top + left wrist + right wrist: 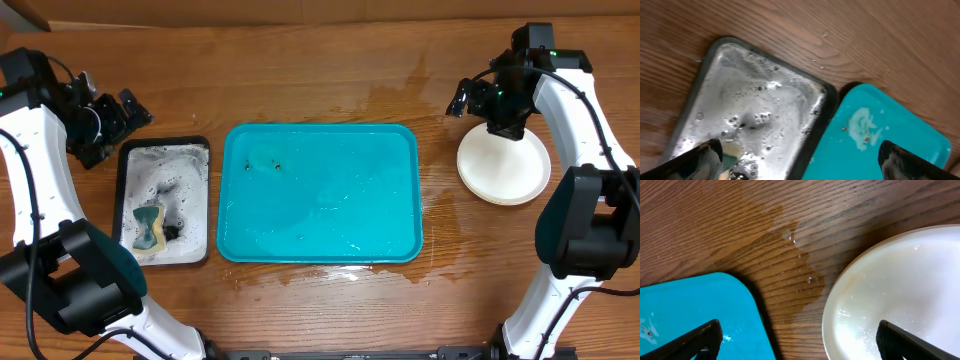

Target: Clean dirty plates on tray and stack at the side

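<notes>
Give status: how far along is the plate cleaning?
Done: the tray holds no plates, only wet smears; a plate stack sits on the table to its right, count unclear. In hand: nothing; left pincer and right pincer are open, empty. Left: apparently nothing; sponge lies in the black tray.

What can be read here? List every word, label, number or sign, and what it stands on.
None: no readable text shows on the turquoise tray, the black tray, the sponge, the stacked plates or the table. The robot arms bear no legible marking from overhead.
</notes>
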`<state>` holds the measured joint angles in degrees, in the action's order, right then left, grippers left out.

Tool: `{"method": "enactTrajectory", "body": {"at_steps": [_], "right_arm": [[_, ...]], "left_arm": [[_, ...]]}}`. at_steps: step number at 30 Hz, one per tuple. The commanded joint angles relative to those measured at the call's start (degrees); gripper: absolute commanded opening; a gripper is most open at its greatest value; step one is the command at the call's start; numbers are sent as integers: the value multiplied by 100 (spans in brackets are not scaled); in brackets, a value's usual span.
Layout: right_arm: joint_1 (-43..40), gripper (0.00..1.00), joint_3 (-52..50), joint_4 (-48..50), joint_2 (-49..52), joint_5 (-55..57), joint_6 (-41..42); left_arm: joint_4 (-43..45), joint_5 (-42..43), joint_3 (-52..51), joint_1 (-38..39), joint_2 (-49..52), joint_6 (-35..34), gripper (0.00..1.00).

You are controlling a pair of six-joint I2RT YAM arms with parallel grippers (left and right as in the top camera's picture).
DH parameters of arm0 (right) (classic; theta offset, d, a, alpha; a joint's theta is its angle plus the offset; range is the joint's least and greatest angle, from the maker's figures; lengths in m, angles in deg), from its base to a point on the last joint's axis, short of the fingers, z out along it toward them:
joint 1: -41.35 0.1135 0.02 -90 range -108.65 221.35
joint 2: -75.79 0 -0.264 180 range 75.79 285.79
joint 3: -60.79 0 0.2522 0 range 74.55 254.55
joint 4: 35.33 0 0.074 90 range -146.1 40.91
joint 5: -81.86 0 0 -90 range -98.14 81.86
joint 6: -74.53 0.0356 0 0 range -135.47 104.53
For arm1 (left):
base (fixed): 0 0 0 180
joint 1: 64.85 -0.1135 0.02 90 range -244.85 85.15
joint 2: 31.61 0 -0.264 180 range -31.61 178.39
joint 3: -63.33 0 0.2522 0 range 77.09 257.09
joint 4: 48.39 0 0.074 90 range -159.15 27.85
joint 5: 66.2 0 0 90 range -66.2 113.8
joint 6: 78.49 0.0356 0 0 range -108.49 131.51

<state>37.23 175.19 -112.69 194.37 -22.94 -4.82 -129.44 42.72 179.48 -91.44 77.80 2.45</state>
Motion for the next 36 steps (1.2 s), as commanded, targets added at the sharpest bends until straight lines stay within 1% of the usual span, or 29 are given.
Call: {"method": "enactTrajectory", "body": {"at_steps": [1, 6, 10, 15, 20, 23, 27, 28, 32, 36], "right_arm": [[-2, 100, 140, 33, -205, -31, -24], [0, 100, 138, 33, -339, -28, -26], [-2, 100, 140, 35, -1126, -28, -26], [-2, 100, 140, 35, -2564, -28, -24], [33, 100, 140, 24, -4319, 22, -26], [153, 100, 138, 153, -5394, 608, -26], [542, 100, 24, 271, -6634, 1587, -28], [656, 100, -258, 337, -7261, 1934, -28], [667, 100, -1292, 573, -8406, 2393, -26], [570, 100, -2822, 1370, -9471, 2507, -24]], "left_arm": [[4, -291, 94, 37, -35, -17, 100], [4, -291, 94, 37, -35, -17, 100], [4, -291, 94, 37, -35, -17, 100], [4, -291, 94, 37, -35, -17, 100], [4, -289, 94, 37, -35, -17, 100], [4, -291, 94, 37, -35, -17, 100], [4, -291, 94, 37, -35, -17, 100], [4, -291, 94, 37, -35, -17, 100], [4, -291, 94, 37, -35, -17, 100], [4, -291, 94, 37, -35, -17, 100]]}}
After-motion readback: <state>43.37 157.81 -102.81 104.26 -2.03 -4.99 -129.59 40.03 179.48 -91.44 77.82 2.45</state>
